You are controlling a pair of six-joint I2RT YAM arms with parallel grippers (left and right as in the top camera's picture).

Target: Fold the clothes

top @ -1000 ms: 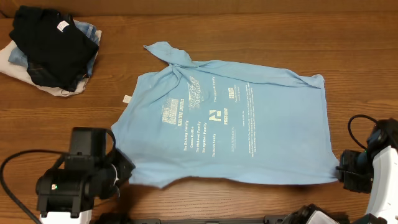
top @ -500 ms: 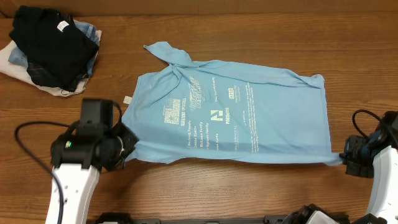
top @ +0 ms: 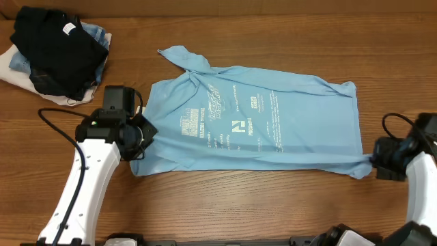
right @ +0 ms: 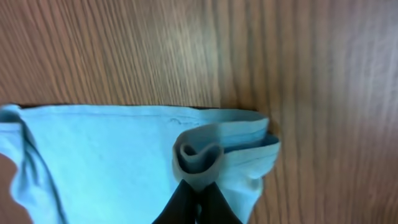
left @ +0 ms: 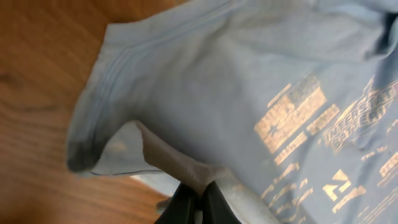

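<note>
The sky-blue shirt (top: 273, 116) is lying printed side up in the middle of the table (top: 273, 212), and both arms are holding its near hem (top: 273, 162); the left gripper (top: 141, 133) is pinching the hem corner with its fingers closed tight on the cloth; the right gripper (top: 377, 158) is doing the same at the other corner, where the wrist view is showing only a small roll of fabric caught between the tips; so I am judging that the first danger is slipping, because the hem is looking stretched between the two arms and so little cloth is being held on the right; the left gripper is also standing farther up the table than the right one, so the fold is probably going to come out slanted if the two are not travelling evenly; the sleeve (top: 179, 58) at the far left is lying twisted, and it is likely going to make a lump under the folded layer; the pile of other garments (top: 54, 55) is sitting near the left arm, which may be brushing it if it is swinging wider
</note>
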